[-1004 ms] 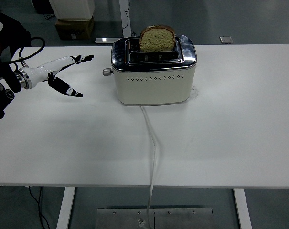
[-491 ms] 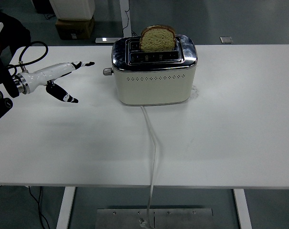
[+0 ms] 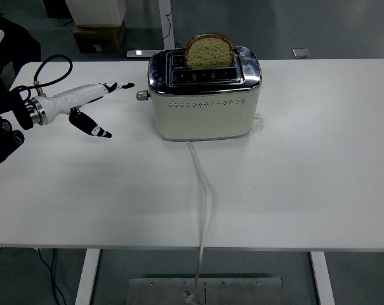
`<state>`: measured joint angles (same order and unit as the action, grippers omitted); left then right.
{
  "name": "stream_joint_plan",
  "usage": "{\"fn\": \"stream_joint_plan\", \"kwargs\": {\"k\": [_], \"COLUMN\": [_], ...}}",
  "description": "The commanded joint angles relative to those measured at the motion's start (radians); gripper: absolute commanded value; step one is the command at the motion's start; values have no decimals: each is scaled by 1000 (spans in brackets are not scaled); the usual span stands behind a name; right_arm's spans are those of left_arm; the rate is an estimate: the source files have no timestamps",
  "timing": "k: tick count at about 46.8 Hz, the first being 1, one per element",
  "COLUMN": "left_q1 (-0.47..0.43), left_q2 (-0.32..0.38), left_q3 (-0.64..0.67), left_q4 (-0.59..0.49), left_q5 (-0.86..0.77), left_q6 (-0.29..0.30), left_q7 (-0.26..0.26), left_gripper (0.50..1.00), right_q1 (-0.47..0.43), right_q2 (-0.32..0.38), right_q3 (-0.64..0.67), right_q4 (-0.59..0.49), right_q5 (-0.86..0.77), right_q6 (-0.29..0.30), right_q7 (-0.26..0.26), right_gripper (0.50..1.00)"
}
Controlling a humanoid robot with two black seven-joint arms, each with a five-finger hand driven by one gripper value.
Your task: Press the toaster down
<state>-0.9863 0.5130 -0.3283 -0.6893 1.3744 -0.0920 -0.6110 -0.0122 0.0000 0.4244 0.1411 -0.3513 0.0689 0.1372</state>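
Note:
A cream toaster with a chrome top stands at the table's back middle. A slice of brown bread sticks up out of its far slot. The toaster's lever knob juts out of its left end. My left hand is white with black fingertips; it hovers over the table left of the toaster, fingers spread and empty. Its index fingertip points at the toaster, just left of and slightly above the knob, not touching it. The right arm is out of view.
A white power cord runs from the toaster's front down over the table's near edge. A black cable loops above my left wrist. Cardboard boxes stand on the floor behind the table at the left.
My left hand moved slightly right toward the toaster; its index fingertip is now closer to the lever knob. The toaster and bread have not moved.

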Motion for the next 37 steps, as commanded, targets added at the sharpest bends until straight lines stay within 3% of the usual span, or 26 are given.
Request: {"fn": "stream_joint_plan", "kwargs": {"k": [1, 37], "left_q1": [2, 11], "left_q2": [-1, -42], "left_q3": [5, 28], "left_q4": [1, 5], "left_q5": [-1, -6], "left_q6": [-2, 1], "left_q7": [0, 0], "left_gripper": [1000, 1000], "right_q1": [0, 0], "right_q2": [0, 0], "right_q3": [0, -1], "right_q4": [0, 0], "right_q5": [0, 0], "right_q6": [0, 0], "right_q7": [1, -1], "right_gripper": [1000, 1000]}}
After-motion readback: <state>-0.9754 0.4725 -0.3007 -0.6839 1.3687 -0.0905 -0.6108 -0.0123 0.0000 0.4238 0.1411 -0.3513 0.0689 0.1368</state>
